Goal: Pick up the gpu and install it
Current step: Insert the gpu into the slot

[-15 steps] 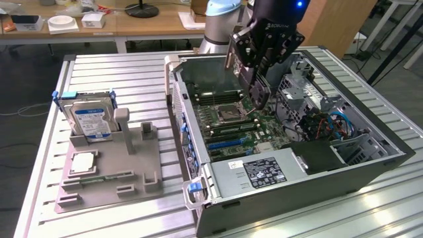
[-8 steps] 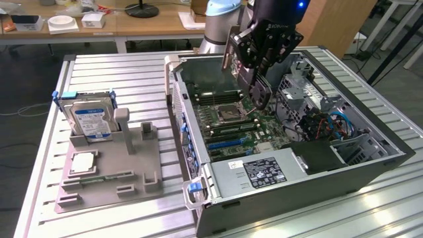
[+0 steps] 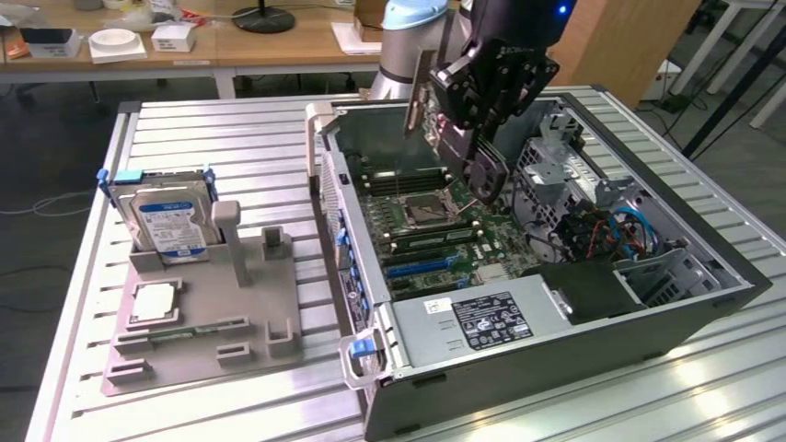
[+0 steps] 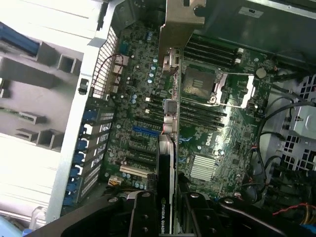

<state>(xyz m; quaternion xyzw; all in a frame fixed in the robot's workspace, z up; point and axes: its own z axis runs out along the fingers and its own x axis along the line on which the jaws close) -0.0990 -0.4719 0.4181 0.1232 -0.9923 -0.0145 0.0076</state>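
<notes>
My gripper [image 3: 481,109] hangs over the open computer case [image 3: 687,304], shut on the gpu [image 3: 483,170]. The dark card stands on edge, its lower end still high above the motherboard [image 3: 430,230], and its metal bracket [image 3: 421,92] points toward the case's rear wall. In the wrist view the gpu [image 4: 166,153] shows edge-on between my fingers [image 4: 140,217], running up to its silver bracket [image 4: 180,24]. Below it lie the motherboard [image 4: 207,128] and a blue expansion slot [image 4: 145,131], which sits a little to one side of the card's edge.
A grey fixture [image 3: 264,304] on the exterior view's left holds a hard drive [image 3: 169,221], a processor [image 3: 154,302] and a memory stick [image 3: 184,329]. Inside the case are the power supply [image 3: 485,318], blue cables [image 3: 627,230] and a drive cage [image 3: 559,157].
</notes>
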